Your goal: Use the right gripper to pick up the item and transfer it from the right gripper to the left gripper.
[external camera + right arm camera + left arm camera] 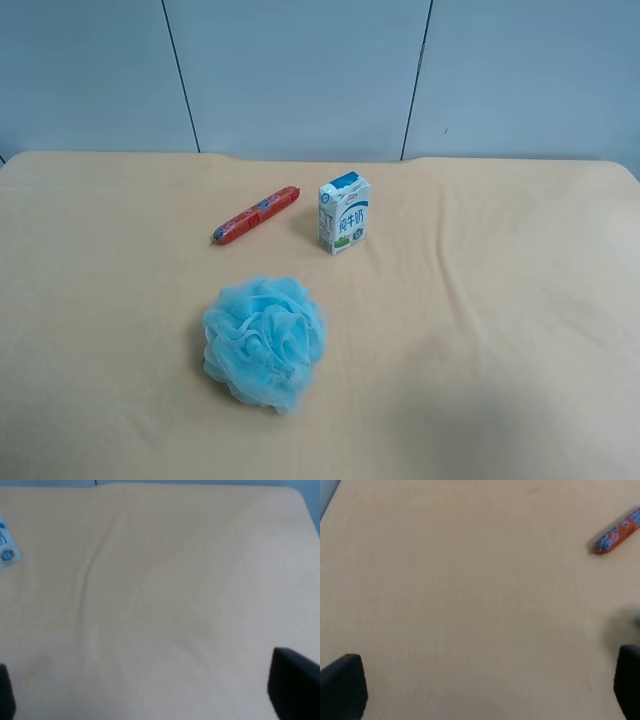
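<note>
The item, a slim red-orange stick with blue-white patches (256, 215), lies diagonally on the beige cloth just left of the milk carton. One end of the item (617, 532) shows at the edge of the left wrist view. No arm appears in the exterior high view. My left gripper (485, 690) is open over bare cloth, well apart from the item, with its fingertips (342, 685) at the frame's corners. My right gripper (150, 695) is also open over bare cloth, both fingertips (295, 685) showing dark. Neither gripper holds anything.
A blue-white milk carton (343, 213) stands upright beside the item; a corner of the carton (6, 545) shows in the right wrist view. A fluffy light-blue bath pouf (264, 342) sits nearer the front. The beige cloth (500, 330) covers the table up to a grey back wall.
</note>
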